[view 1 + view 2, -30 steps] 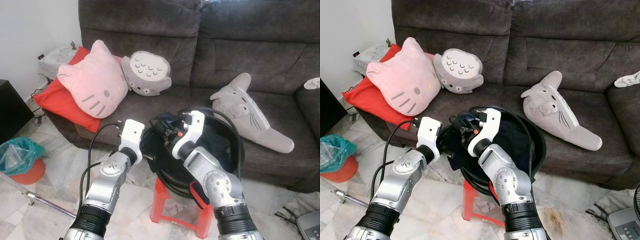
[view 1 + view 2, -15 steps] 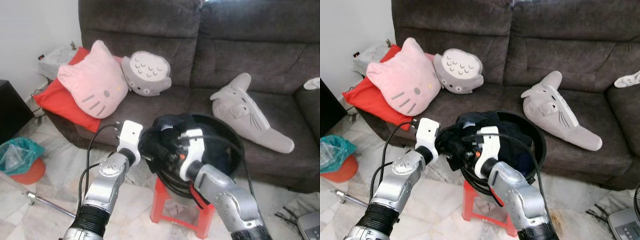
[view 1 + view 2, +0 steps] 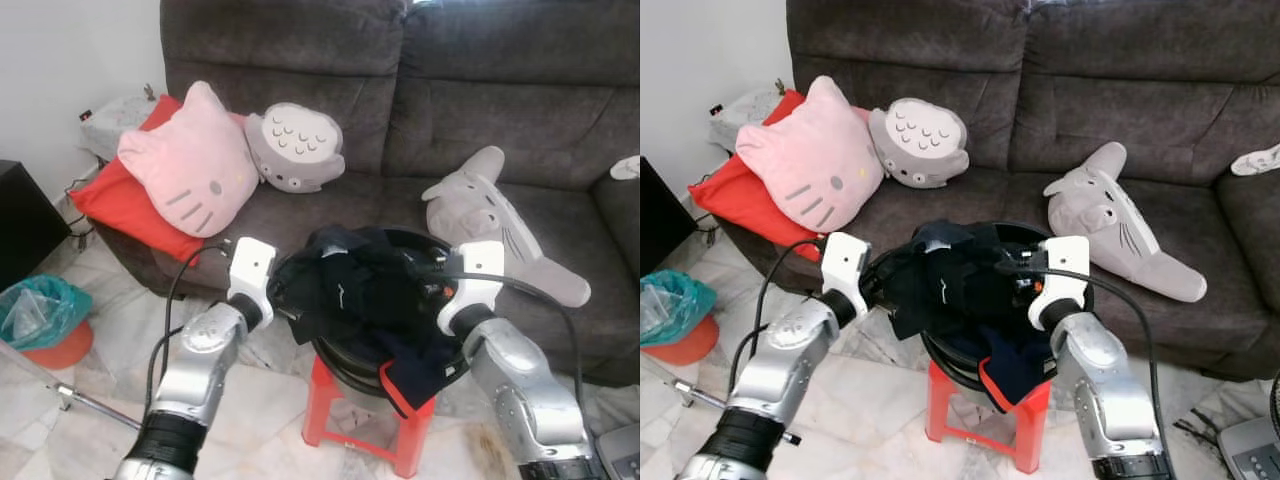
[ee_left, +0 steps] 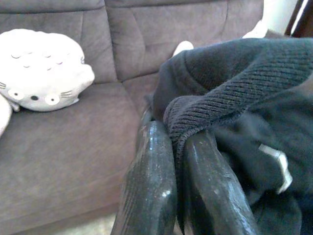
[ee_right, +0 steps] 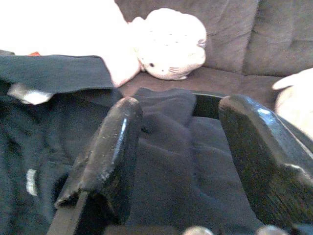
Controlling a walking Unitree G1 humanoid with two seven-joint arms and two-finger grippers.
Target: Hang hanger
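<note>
Behind everything, a dark grey sofa (image 3: 400, 110) spans the wall, carrying a pink cat-face cushion (image 3: 187, 160) on a red pillow (image 3: 115, 205), a round grey plush (image 3: 293, 148) beside it, and a long grey plush (image 3: 495, 225) lying toward the right end. Before the sofa, a black round basket (image 3: 470, 262) sits on a red stool (image 3: 350, 410) on the marble floor (image 3: 70, 420). Dark clothing (image 3: 350, 285) is heaped in the basket and spills over its near rim, one piece showing a red edge. At the far left stands a teal bag (image 3: 35, 305) over an orange base. No hanger can be made out among the clothes. The left claw (image 4: 177, 156) is at the basket's left rim, its fingers (image 4: 151, 186) pinched tight on a ribbed fold of the dark clothing. The right claw (image 5: 181, 142) hovers at the basket's right side with its fingers (image 5: 110, 142) spread wide above the cloth, gripping nothing.
</note>
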